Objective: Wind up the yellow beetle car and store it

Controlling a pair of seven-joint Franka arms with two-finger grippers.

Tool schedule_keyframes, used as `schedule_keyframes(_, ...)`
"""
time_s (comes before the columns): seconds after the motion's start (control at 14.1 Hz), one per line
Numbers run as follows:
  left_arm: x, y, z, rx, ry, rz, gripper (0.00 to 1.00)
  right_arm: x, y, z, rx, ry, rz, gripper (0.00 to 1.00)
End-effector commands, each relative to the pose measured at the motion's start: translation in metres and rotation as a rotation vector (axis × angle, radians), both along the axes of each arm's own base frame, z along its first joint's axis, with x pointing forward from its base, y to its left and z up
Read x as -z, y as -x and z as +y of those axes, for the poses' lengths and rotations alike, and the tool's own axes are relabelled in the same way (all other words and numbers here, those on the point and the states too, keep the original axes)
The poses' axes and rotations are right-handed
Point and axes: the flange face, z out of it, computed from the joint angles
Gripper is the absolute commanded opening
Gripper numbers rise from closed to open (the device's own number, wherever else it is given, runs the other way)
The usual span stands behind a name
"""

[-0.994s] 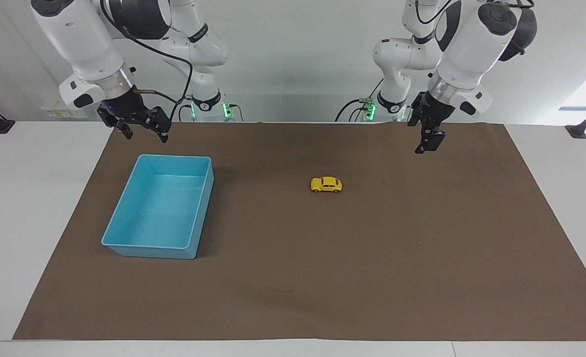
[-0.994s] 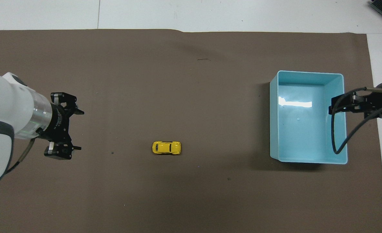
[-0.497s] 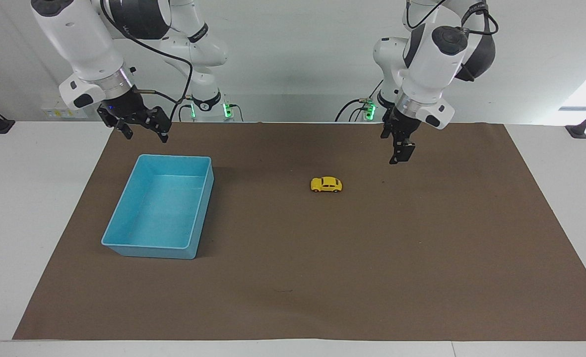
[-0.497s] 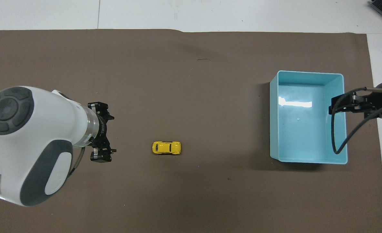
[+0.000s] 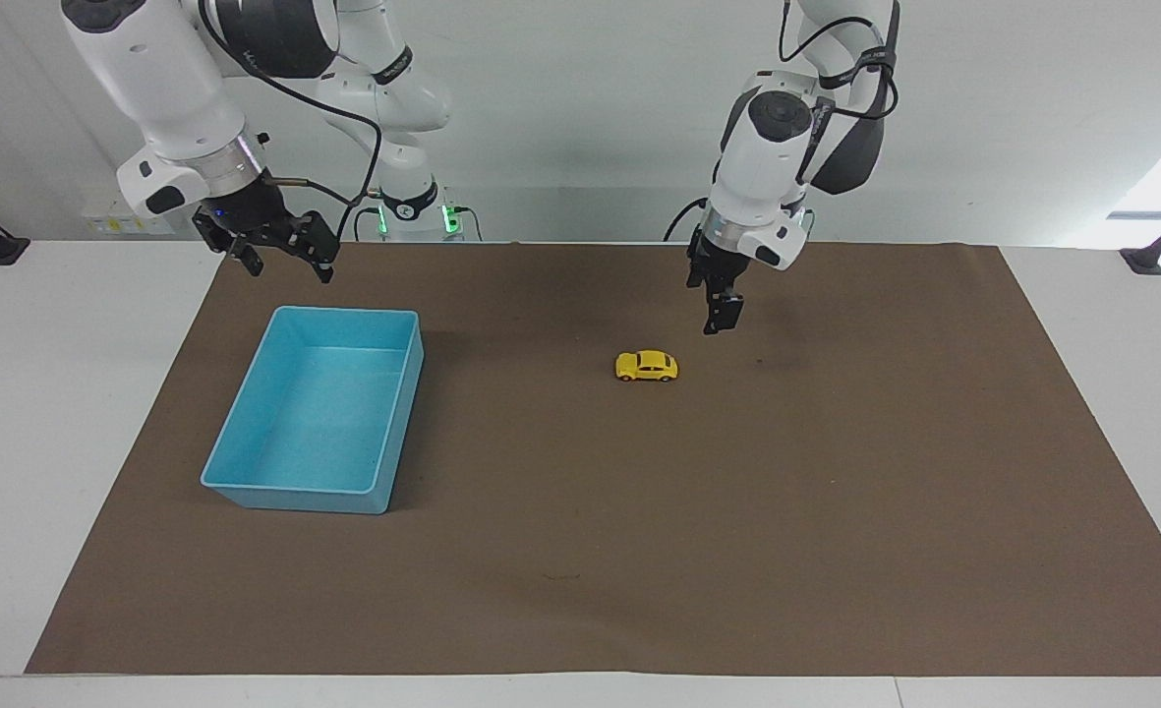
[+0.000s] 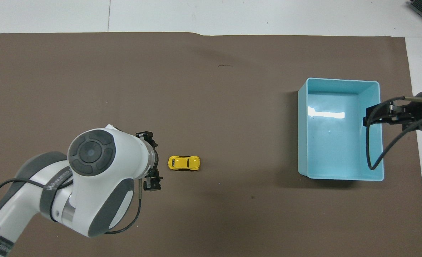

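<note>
Spreading across nearly the whole of the white tabletop (image 5: 69, 413), a flat brown paper mat (image 5: 737, 531) carries everything I have to work with. On it, toward my right arm's end of the table, sits the light blue rectangular plastic bin (image 5: 246, 433), open-topped, with nothing showing inside it but a glare patch on its floor in the overhead view. My left arm, white with grey joint caps and a black cable looped along it, reaches in over the mat, and in the overhead view its bulk hides much of the mat beneath it. My right arm waits over the edge of the mat at its own end. My right gripper (image 5: 280, 258), black and two-fingered, hangs in the air above the bin, touching nothing, and its fingers stand apart with nothing between them. My left gripper (image 5: 721, 320) points down over bare mat just beside the toy, on the side toward my left arm's end of the table; it is clear of the surface and clear of the toy, and its fingers are spread wide with nothing in them. Smallest of all, the tiny bright yellow beetle car (image 5: 647, 366), rounded, with dark windows and black wheels, stands on its wheels on the mat near the middle of the table, well apart from the bin.
</note>
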Motion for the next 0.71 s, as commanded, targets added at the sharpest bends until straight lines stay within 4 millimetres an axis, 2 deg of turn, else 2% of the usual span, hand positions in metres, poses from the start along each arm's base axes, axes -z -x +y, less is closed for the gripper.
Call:
schedule_keyframes(0.0,0.036,-0.01,-0.014,-0.122,0.021,-0.013,1.0,-0.002,-0.003,0.0,-0.015,-0.012,0.003,1.0)
schedule_keyframes(0.07,0.043,-0.007,-0.024,-0.114,0.027,-0.021,1.0,-0.002,-0.003,0.0,-0.015,-0.012,0.004,1.0)
schedule_keyframes(0.21,0.064,-0.004,-0.031,-0.107,0.033,-0.034,1.0,-0.002,-0.003,0.0,-0.015,-0.012,0.004,1.0)
schedule_keyframes(0.57,0.081,0.007,-0.038,-0.091,0.045,-0.052,1.0,-0.002,-0.003,0.0,-0.015,-0.012,0.004,1.0)
schedule_keyframes(0.64,0.096,0.015,-0.048,-0.066,0.03,-0.033,1.0,-0.002,-0.003,0.0,-0.015,-0.012,0.004,1.0)
